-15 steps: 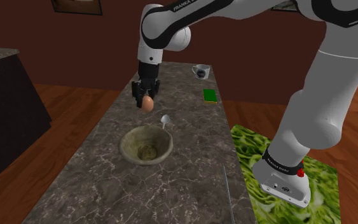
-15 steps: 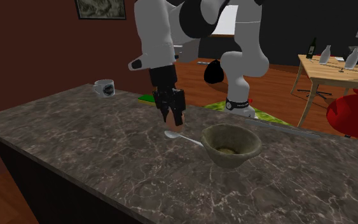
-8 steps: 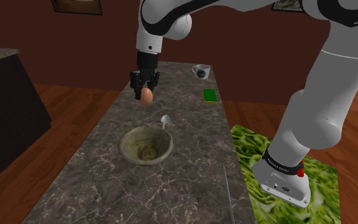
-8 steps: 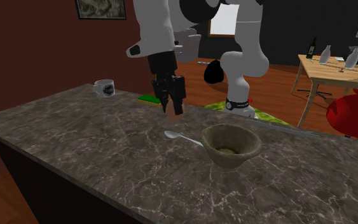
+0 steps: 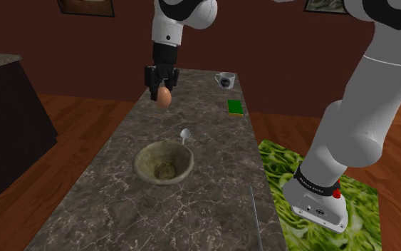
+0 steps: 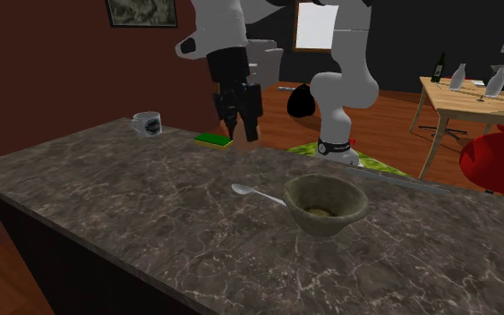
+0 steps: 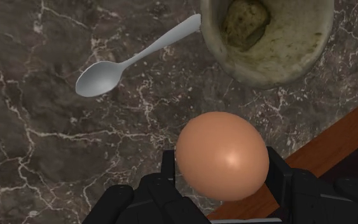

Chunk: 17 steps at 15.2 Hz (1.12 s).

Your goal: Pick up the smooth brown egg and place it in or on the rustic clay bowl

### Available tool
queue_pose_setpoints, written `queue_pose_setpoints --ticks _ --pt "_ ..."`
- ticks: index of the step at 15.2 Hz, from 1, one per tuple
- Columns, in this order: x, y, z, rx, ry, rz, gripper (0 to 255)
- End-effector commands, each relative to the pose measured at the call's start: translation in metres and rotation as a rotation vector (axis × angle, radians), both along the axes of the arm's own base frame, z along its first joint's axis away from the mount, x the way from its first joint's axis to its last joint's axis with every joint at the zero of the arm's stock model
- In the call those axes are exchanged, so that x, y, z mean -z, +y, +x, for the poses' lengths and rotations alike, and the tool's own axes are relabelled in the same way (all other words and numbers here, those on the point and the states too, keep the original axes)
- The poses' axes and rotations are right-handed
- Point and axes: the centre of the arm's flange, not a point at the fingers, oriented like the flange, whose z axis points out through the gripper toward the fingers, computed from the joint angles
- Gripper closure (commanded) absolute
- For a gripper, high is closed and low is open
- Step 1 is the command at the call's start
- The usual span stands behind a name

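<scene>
Plainly, little writing can be read: the mug at the counter's far corner carries a dark emblem I cannot make out, and the lettered band around my base is too small to read

My gripper is clamped on the brown egg, one black finger on each side, and hangs high above the counter's far half, clear of the stone. In the wrist view the egg sits squarely between my fingers, over the counter close to the edge where wood floor begins

Left to right in the shoulder view: the egg aloft, the greenish-grey bowl midway along the counter with a dark patch inside, the spoon just beyond its far rim, the flat green thing by the shoulder view's right edge of the counter

The wrist view brings in the spoon with its handle meeting the bowl's rim. The second exterior view takes in a wooden table with bottles and something red beside it
</scene>
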Motion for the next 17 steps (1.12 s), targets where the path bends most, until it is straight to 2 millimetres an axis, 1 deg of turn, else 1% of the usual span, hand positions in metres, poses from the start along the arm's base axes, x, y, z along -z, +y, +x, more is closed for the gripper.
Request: queue_pose_setpoints --ticks 1,14,17 --pt "-0.009 0.000 0.001 0.000 0.000 0.000 255" --pt "-0.014 0.126 -0.116 0.000 0.000 0.000 255" --pt "0.002 0.126 -0.116 0.000 0.000 0.000 255"
